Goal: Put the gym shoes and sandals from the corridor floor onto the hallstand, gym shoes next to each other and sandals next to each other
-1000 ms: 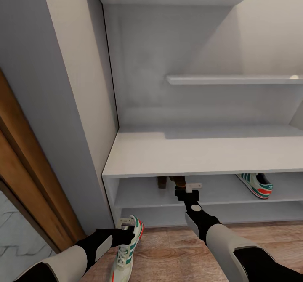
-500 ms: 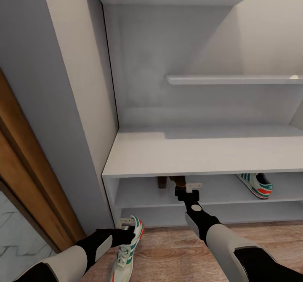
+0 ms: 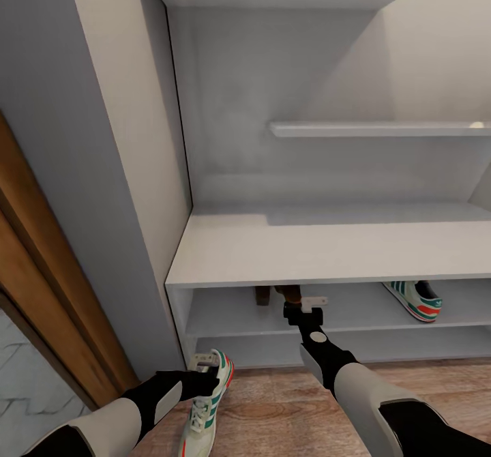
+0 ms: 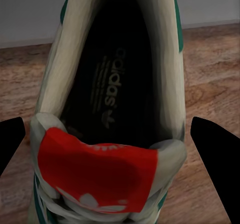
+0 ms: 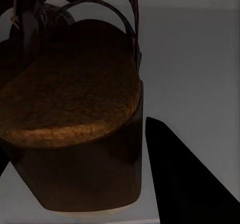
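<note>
Black fingertips point(image 4: 212, 149) of your left gripper point(image 3: 204, 370) stand spread on either side of a gym shoe point(image 4: 112, 108) without touching it; the left wrist view alone reveals its dark insole and red tongue. That shoe lies on the wood floor point(image 3: 273, 409), its long axis running toward the hallstand point(image 3: 307, 249). Your right gripper point(image 3: 305, 309) reaches into the upper open shelf; the right wrist view shows a brown sandal point(image 5: 70, 114) between its fingers, heel nearest the camera, but whether they clamp it cannot be told. A second gym shoe point(image 3: 413, 300) rests on that shelf, far right.
</note>
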Controlling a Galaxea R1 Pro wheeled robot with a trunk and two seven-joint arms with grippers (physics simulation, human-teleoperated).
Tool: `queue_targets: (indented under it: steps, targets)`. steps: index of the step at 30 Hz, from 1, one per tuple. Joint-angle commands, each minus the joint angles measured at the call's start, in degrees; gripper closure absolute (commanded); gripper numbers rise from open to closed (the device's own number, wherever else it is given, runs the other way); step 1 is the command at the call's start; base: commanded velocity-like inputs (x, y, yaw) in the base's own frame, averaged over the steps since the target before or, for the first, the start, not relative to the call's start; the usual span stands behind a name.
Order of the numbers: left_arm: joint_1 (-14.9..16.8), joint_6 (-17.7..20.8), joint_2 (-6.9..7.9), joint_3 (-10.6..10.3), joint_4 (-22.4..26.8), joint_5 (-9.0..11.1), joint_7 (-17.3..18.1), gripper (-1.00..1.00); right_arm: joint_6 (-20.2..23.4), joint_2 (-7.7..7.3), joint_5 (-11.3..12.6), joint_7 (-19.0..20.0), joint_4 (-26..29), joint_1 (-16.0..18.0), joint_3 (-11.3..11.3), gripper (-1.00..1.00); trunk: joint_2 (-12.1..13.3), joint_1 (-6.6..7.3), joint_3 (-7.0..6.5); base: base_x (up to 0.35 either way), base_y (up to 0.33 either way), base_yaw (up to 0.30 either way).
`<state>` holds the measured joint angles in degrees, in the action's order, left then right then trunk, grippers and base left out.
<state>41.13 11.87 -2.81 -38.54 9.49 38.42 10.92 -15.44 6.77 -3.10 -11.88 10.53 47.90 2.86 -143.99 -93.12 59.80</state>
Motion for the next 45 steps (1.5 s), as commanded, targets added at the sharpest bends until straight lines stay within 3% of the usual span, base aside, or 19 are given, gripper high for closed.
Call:
queue_targets:
  steps: [1, 45]
  targets:
    - [0.0, 0.0, 0.0, 0.0, 0.0, 0.0, 0.0, 1.0, 0.0, 0.0, 0.1, 0.1, 0.0, 0.0, 0.0, 1.0, 0.0, 0.0, 0.0, 0.0, 0.0, 0.0]
    - [0.0, 0.0, 0.0, 0.0, 0.0, 0.0, 0.0, 1.0, 0.0, 0.0, 0.2, 0.1, 0.0, 0.0, 0.0, 1.0, 0.0, 0.0, 0.0, 0.01, 0.009, 0.0]
